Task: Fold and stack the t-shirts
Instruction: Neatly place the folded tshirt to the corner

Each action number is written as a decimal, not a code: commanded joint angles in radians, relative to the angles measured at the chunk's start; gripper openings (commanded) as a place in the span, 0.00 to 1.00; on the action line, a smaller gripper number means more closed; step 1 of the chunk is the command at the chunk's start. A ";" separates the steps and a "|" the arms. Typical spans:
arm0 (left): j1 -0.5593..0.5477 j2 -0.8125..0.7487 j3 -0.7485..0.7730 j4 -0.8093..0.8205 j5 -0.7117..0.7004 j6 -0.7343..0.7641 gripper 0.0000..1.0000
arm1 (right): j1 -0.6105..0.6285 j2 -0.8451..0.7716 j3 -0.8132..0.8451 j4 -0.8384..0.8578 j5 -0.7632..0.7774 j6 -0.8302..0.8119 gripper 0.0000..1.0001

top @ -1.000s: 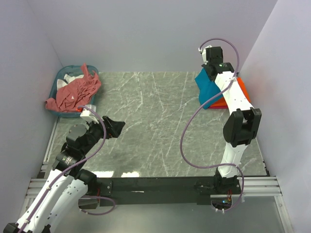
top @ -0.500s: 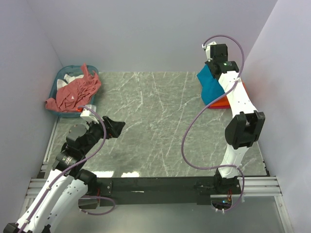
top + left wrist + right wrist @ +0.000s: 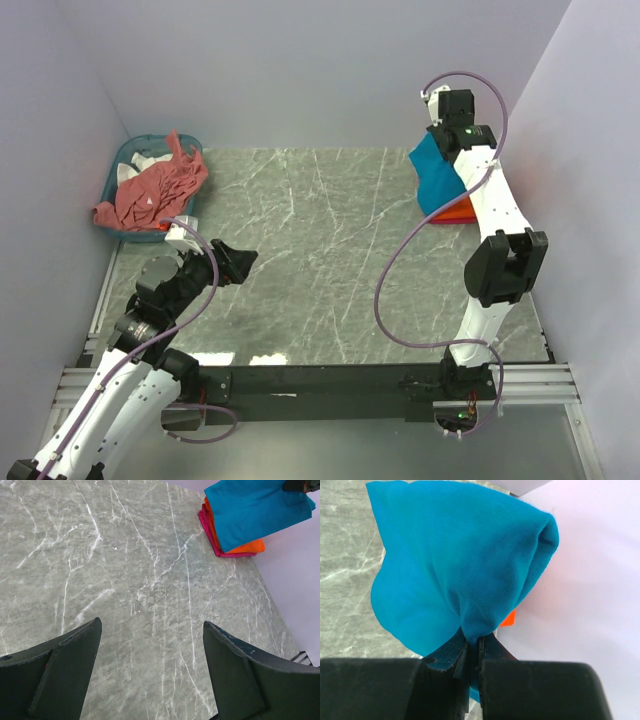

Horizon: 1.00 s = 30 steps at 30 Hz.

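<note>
My right gripper (image 3: 474, 642) is shut on a bunched fold of the teal-blue t-shirt (image 3: 455, 565), which hangs from it at the table's far right corner (image 3: 436, 182). Under the teal cloth lies the folded orange t-shirt (image 3: 462, 211), peeking out beside the wall (image 3: 508, 617). In the left wrist view the teal shirt (image 3: 255, 507) covers the orange one (image 3: 247, 546), with a magenta-pink folded layer (image 3: 220, 553) at the bottom. A salmon-pink t-shirt (image 3: 155, 188) lies crumpled over the basket at far left. My left gripper (image 3: 240, 262) hovers open over bare table (image 3: 152, 630), holding nothing.
The teal plastic basket (image 3: 124, 158) stands in the far left corner with white cloth inside. Walls close the table on the left, back and right; the right wall is very near the stack. Marbled grey tabletop (image 3: 320, 250) spans the middle.
My right gripper has carried the teal t-shirt a little to the right and back, over the stack by the wall. The left arm has stayed still.
</note>
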<state>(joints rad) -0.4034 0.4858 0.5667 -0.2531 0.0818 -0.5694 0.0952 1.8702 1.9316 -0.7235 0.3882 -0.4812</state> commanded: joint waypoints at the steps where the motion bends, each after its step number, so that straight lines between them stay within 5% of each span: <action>1: 0.003 -0.015 -0.001 0.029 0.009 0.005 0.88 | -0.018 -0.026 0.069 0.027 0.005 -0.019 0.00; 30: 0.003 -0.015 -0.002 0.031 0.007 0.005 0.88 | -0.054 0.024 0.132 0.001 -0.052 -0.036 0.00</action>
<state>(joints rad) -0.4030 0.4747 0.5667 -0.2531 0.0818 -0.5694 0.0475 1.9472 2.0197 -0.7280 0.3534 -0.5327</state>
